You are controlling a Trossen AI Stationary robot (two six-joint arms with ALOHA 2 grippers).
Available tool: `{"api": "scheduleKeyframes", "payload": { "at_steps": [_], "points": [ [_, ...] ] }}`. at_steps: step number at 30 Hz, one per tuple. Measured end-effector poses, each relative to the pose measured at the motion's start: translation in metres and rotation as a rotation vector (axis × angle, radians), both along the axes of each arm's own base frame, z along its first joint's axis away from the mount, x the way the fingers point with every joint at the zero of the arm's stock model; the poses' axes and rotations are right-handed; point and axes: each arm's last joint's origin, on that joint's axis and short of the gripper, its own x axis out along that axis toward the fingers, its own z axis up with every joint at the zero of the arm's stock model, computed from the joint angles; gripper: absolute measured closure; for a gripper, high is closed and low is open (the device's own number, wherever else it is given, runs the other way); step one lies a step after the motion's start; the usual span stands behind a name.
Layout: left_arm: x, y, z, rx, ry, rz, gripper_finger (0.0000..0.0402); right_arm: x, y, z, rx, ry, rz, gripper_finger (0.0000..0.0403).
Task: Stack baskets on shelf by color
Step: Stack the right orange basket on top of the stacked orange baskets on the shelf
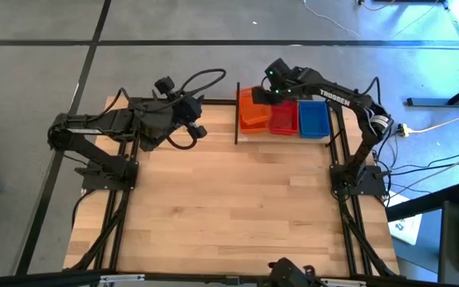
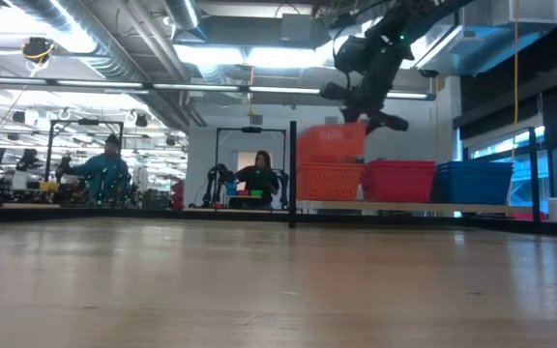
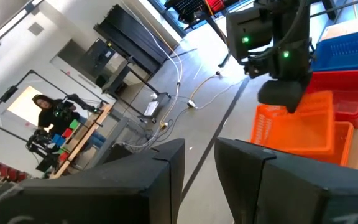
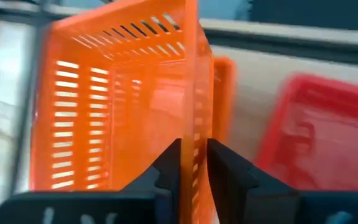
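The shelf [image 2: 511, 207] at the table's far side carries orange baskets [image 2: 329, 182], red baskets [image 2: 396, 181] and blue baskets [image 2: 474, 182] side by side. One more orange basket [image 2: 332, 143] sits raised and tilted above the orange one. My right gripper [image 4: 193, 163] comes down over it from above [image 1: 276, 88], shut on its wall. Over the table's far left part, my left gripper [image 3: 199, 171] hovers open and level, with nothing between its fingers [image 1: 197, 121]. My right gripper has the top orange basket by the rim of the long wall [image 4: 194, 134] that faces the red baskets, near its far end. One finger is inside the basket and one outside. The fingers slant down from above. The basket is tilted, its low end in the orange basket [image 3: 345, 144] beneath.
Thin black posts [image 1: 237, 112] frame the shelf on its left side. The wide wooden tabletop [image 1: 229, 207] stretches from the shelf to the near edge. People sit at benches in the room beyond the table.
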Motion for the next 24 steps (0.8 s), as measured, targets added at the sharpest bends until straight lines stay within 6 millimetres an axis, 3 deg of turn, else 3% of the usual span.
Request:
{"api": "scheduleKeyframes", "payload": {
  "at_steps": [5, 24],
  "points": [
    [0.0000, 0.0000, 0.0000, 0.000, 0.000, 0.000, 0.0319, -0.0043, 0.0054, -0.0037, 0.045, 0.064, -0.011, 0.0338],
    [0.0000, 0.0001, 0.0000, -0.002, -0.002, 0.001, 0.0319, 0.0026, 0.0030, -0.0008, 0.024, -0.016, -0.016, 0.0338]
  ]
}}
